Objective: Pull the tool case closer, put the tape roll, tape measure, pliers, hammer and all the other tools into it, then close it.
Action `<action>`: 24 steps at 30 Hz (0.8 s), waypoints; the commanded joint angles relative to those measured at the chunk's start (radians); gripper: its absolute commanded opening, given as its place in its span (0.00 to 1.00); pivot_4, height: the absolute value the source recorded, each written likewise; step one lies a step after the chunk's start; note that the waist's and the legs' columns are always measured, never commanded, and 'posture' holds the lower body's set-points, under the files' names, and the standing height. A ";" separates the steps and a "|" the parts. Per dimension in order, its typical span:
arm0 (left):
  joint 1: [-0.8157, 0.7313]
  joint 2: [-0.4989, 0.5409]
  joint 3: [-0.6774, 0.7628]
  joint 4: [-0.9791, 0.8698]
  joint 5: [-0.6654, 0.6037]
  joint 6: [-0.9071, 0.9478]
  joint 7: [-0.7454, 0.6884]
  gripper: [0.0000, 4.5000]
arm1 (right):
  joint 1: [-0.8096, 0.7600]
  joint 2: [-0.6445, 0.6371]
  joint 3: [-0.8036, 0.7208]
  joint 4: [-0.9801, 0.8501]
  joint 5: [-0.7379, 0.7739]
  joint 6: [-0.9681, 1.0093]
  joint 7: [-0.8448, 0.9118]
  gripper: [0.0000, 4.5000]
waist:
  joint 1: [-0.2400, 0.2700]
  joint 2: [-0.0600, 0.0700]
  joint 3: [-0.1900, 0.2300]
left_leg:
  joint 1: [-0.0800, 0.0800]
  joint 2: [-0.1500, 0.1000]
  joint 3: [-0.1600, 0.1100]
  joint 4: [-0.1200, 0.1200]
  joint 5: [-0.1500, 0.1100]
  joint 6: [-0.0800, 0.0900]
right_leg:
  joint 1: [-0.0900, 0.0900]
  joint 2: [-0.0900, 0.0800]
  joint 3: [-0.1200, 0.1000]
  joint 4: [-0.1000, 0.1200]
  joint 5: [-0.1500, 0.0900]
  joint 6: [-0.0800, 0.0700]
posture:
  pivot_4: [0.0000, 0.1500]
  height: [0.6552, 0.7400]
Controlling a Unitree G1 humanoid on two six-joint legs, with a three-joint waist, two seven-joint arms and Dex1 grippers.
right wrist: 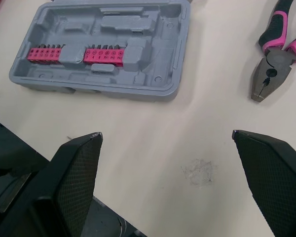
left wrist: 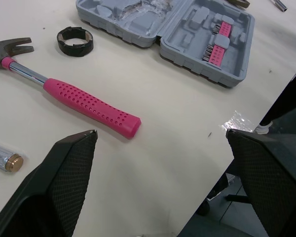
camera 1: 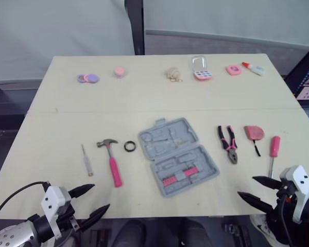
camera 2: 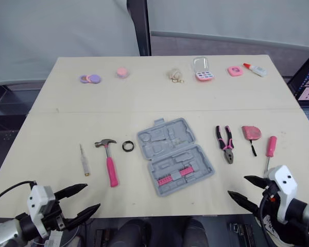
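One grey tool case (camera 1: 177, 157), open and flat on the table (camera 1: 67, 128). Lies on a slant, long axis from far-left to near-right, lid half away, tray half with its pink bit row (camera 1: 177, 177) toward the robot. Sits ahead of both grippers and between them, not yet pulled in by the look of it.

Left of the case: tape roll (camera 1: 130, 146) just beside the lid half, then the pink-handled hammer (camera 1: 112, 160), then a slim clear-handled screwdriver (camera 1: 86, 160) farthest out. Right of the case: pliers (camera 1: 228, 144), tape measure (camera 1: 254, 133) and pink-handled screwdriver (camera 1: 273, 152), in that order outward. Nothing in the moulded slots but the bits.

Nearer of the two: right gripper (camera 1: 246, 187), near the case's near-right corner, at the table's front edge. Left gripper (camera 1: 100, 197) well apart from the case, off to its near-left, close to the hammer's handle end. Both spread wide, empty, touching nothing.

Likely calls for a reach forward and inward to the tray half's near edge, probably from the right, then a drag toward the front edge.
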 commanded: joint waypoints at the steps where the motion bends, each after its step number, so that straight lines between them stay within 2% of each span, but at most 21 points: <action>1: -0.001 0.005 0.006 -0.023 -0.026 0.008 -0.003 1.00 | -0.002 0.008 -0.013 -0.006 0.003 -0.011 0.011 0.99 | 0.000 0.000 0.000 | 0.000 0.000 0.000 0.000 0.000 0.000 | 0.000 0.000 0.000 0.000 0.000 0.000 | 1.00 1.00; 15: -0.046 0.052 0.013 -0.067 -0.060 0.127 0.020 1.00 | 0.010 0.021 -0.015 -0.014 -0.001 -0.004 0.014 0.99 | 0.000 0.000 0.000 | 0.000 0.000 0.000 0.000 0.000 0.000 | 0.000 0.000 0.000 0.000 0.000 0.000 | 1.00 1.00; 19: -0.103 0.061 0.025 -0.074 -0.128 0.187 0.024 1.00 | 0.014 0.013 -0.029 -0.018 0.006 0.003 0.020 0.99 | 0.000 0.000 0.000 | 0.000 0.000 0.000 0.000 0.000 0.000 | 0.000 0.000 0.000 0.001 0.000 0.000 | 1.00 1.00; 24: -0.109 0.098 0.028 -0.023 -0.155 0.244 -0.008 1.00 | -0.016 -0.018 -0.041 -0.034 0.014 0.025 0.013 0.99 | -0.004 0.000 0.000 | 0.001 0.000 0.000 0.000 0.000 0.000 | 0.000 0.000 0.000 0.002 0.000 0.000 | 1.00 1.00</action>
